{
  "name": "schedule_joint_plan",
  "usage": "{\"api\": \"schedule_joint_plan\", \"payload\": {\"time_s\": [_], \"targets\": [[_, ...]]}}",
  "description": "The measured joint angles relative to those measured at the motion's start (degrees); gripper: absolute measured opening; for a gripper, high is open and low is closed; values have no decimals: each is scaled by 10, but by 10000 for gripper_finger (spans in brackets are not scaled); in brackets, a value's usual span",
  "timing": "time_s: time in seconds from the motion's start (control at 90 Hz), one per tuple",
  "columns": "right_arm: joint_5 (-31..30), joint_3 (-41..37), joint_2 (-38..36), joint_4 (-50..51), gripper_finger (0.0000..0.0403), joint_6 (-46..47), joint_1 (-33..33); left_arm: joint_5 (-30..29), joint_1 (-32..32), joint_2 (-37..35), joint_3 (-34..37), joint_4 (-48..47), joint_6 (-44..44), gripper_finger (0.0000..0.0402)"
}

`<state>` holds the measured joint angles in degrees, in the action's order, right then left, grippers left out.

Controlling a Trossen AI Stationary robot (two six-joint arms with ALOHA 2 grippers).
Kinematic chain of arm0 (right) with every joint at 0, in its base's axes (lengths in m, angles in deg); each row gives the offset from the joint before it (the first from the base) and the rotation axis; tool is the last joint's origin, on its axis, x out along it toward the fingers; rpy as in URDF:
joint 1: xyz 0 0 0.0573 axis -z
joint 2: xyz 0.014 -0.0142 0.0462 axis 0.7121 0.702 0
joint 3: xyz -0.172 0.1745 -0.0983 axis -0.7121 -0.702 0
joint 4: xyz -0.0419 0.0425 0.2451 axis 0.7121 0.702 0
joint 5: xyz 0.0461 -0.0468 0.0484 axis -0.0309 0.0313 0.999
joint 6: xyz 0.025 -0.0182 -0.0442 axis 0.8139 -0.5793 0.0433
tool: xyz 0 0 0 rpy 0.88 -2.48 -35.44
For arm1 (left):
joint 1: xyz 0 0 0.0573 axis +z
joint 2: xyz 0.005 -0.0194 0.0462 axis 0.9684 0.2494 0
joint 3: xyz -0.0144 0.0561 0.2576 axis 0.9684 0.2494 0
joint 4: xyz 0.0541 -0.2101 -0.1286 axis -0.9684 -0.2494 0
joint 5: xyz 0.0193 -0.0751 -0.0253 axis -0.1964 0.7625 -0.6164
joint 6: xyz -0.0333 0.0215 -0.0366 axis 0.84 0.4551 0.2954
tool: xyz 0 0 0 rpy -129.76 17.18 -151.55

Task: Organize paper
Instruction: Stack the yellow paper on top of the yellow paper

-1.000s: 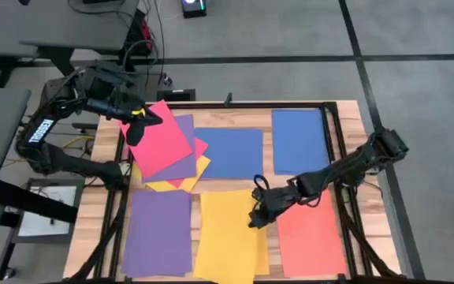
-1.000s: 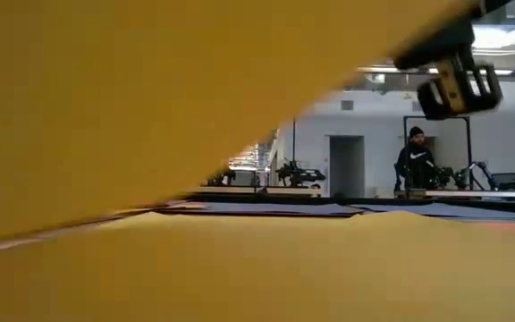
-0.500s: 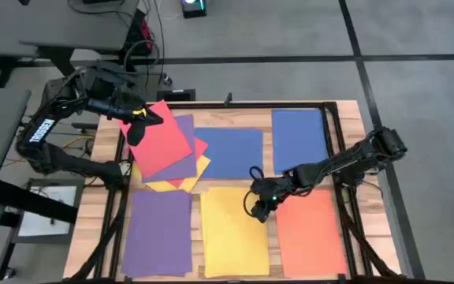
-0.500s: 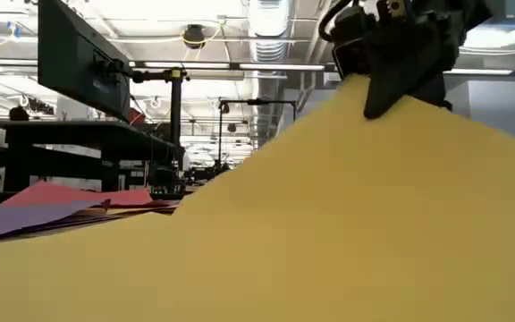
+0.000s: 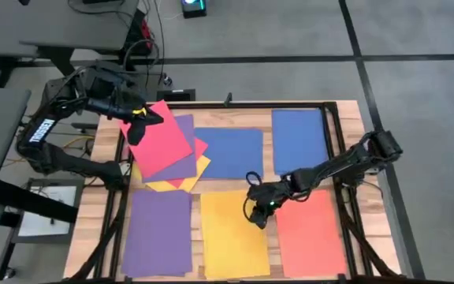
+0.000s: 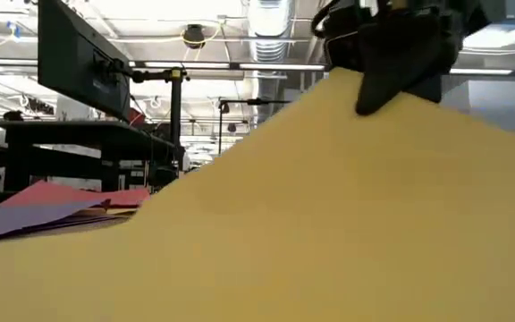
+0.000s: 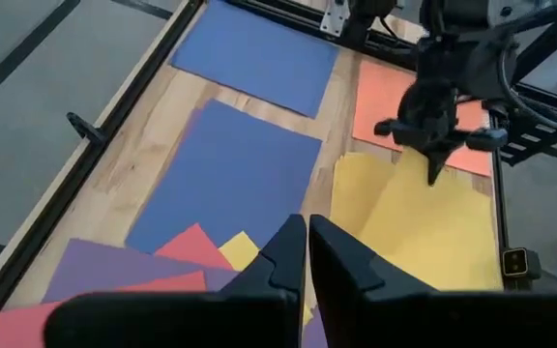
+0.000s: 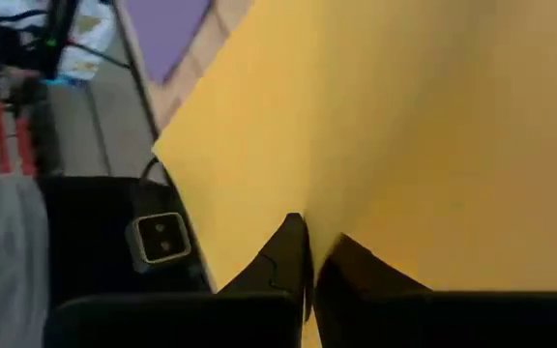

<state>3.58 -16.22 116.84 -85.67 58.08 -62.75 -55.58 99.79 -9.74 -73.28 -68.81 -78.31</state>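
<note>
Desk (image 5: pixel 345 110) carries coloured paper laid out flat; purple sheet (image 5: pixel 158 233), yellow sheet (image 5: pixel 233 233) and orange-red sheet (image 5: pixel 310 234) along near edge; two blue sheets (image 5: pixel 299 140) behind; mixed red-purple-yellow pile (image 5: pixel 168 154) at left rear; right tool (image 5: pixel 258 214) at far right corner of yellow sheet, fingers pinched on that corner, sheet lifted there, filling low view; left tool (image 5: pixel 135 126) above pile's left edge, fingers pressed together, holding nothing visible.
</note>
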Motion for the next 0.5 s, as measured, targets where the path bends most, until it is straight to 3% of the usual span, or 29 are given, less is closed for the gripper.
{"api": "schedule_joint_plan", "payload": {"time_s": [0.5], "targets": [[0,0,28,36,0,19,6,0,0,0,0,-1,12,0]]}}
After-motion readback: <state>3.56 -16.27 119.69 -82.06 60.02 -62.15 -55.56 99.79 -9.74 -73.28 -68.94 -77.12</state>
